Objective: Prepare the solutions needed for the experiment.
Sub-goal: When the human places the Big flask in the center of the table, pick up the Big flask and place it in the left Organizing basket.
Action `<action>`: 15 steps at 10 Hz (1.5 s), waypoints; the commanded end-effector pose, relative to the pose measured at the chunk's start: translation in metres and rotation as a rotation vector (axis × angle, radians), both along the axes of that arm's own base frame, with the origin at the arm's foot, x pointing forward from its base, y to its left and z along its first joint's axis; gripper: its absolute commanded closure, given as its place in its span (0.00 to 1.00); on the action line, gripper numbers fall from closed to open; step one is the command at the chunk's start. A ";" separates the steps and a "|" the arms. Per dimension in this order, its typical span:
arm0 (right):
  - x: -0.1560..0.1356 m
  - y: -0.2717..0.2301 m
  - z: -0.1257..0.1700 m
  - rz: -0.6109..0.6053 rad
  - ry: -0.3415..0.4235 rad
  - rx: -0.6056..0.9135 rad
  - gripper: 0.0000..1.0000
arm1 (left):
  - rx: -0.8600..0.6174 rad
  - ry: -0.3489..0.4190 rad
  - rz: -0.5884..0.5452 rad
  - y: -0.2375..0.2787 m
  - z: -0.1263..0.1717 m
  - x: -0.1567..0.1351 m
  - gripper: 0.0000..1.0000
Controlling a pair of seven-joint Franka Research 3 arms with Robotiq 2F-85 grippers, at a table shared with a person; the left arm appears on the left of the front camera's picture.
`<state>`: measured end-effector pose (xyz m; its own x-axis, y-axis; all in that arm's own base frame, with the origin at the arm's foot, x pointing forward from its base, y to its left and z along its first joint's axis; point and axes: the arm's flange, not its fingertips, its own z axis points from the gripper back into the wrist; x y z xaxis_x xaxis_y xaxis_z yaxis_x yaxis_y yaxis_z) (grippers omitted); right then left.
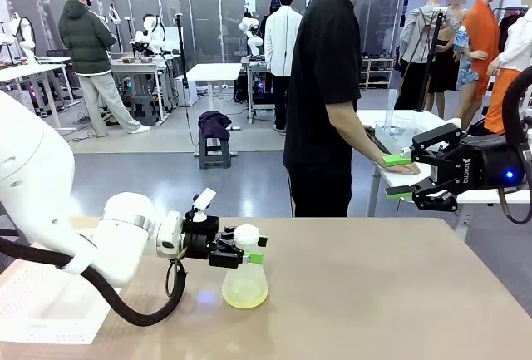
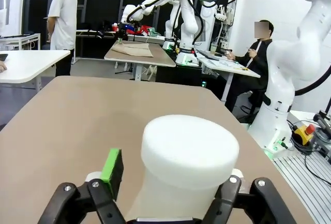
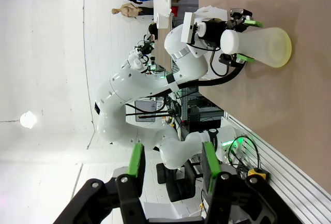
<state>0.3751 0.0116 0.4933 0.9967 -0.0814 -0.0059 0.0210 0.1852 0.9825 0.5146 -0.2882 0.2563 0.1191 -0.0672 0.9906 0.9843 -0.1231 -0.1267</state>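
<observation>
A translucent white conical flask [image 1: 244,281] with a white cap stands on the tan table [image 1: 374,293], left of the middle. A shallow layer of pale yellow-green solution [image 1: 245,295] lies in its base. My left gripper [image 1: 252,249] reaches in from the left, level with the table, its fingers on either side of the flask's neck. In the left wrist view the cap [image 2: 190,151] fills the space between the fingers, and a small gap shows beside the green pad [image 2: 111,166]. My right gripper [image 1: 399,178] hovers high at the right, open and empty. The right wrist view shows the flask [image 3: 266,45] with its solution [image 3: 283,48].
A person in a black shirt [image 1: 322,86] stands beyond the table's far edge, one hand on a white table behind. A printed sheet [image 1: 46,302] lies at the front left. The table's right half is bare.
</observation>
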 end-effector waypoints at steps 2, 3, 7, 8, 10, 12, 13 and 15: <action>0.000 0.000 0.002 0.003 -0.005 0.009 0.44 | -0.004 0.006 0.015 0.001 0.003 -0.002 0.56; 0.000 0.000 0.002 0.003 -0.005 0.009 0.44 | 0.001 0.007 0.021 0.001 0.004 -0.003 0.57; 0.000 0.000 0.002 0.003 -0.005 0.009 0.44 | 0.010 0.004 0.038 0.009 0.008 -0.010 0.95; 0.000 0.000 0.002 0.003 -0.005 0.009 0.44 | 0.010 0.008 0.037 0.010 0.009 -0.012 0.87; 0.000 0.000 0.002 0.003 -0.005 0.009 0.44 | -0.029 0.006 0.071 0.012 0.019 -0.014 1.00; 0.000 0.000 0.002 0.003 -0.005 0.009 0.44 | 0.016 -0.046 0.053 0.012 0.048 -0.028 1.00; 0.000 0.000 0.002 0.003 -0.005 0.009 0.44 | 0.009 -0.062 0.046 0.014 0.056 -0.029 1.00; 0.000 0.000 0.002 0.003 -0.005 0.009 0.44 | -0.002 -0.140 0.016 0.031 0.095 -0.031 1.00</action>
